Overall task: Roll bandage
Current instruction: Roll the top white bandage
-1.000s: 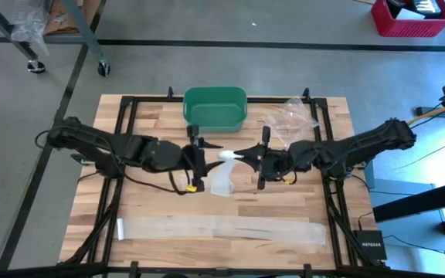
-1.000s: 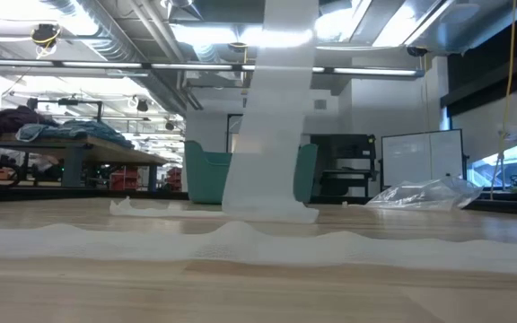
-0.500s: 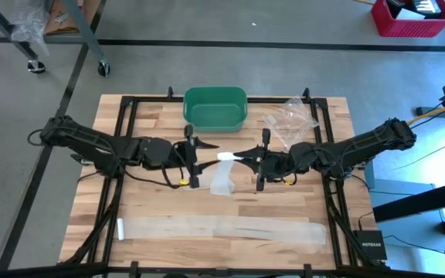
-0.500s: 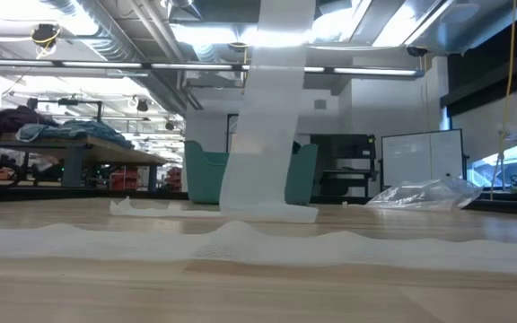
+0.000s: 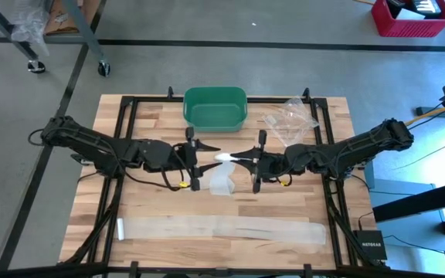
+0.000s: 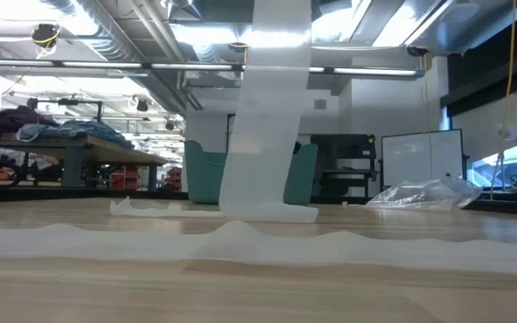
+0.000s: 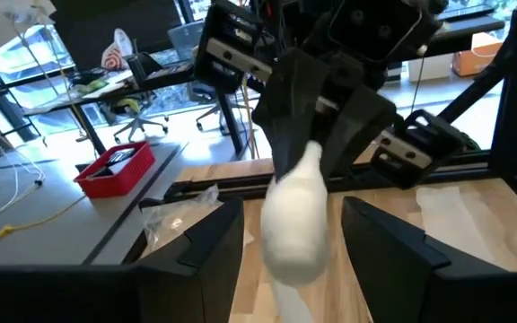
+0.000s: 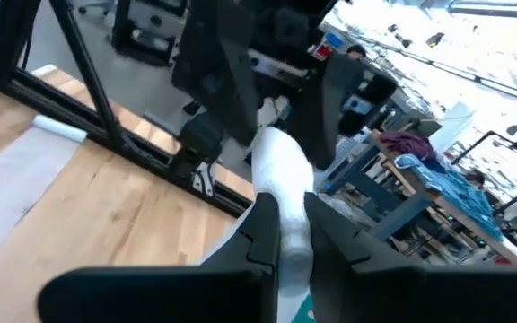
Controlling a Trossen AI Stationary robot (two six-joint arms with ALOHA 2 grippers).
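While the two arms met over the middle of the wooden table (image 5: pixel 145 208), the bandage (image 5: pixel 224 171) hung between them, just in front of the green bin (image 5: pixel 215 108). The right gripper (image 5: pixel 242 157) had its jaws closed tight on the rolled white end — in the right wrist view the roll (image 8: pixel 281 193) sat pinched between the two dark fingers (image 8: pixel 263 224). From that roll a translucent strip dropped to the table; in the low view it stood as a tall white band (image 6: pixel 267 117) in front of the bin, its foot lying flat on the wood. The left gripper (image 5: pixel 202 161) faced the roll from the other side, jaws spread wide and holding nothing — the roll (image 7: pixel 296 220) showed between its fingers (image 7: pixel 196 247) without touching them. Farther from the bin, near the table's front edge, a long flat length of bandage (image 5: pixel 219 229) lay stretched out. A crumpled clear plastic bag (image 5: pixel 290 117) lay beside the bin.
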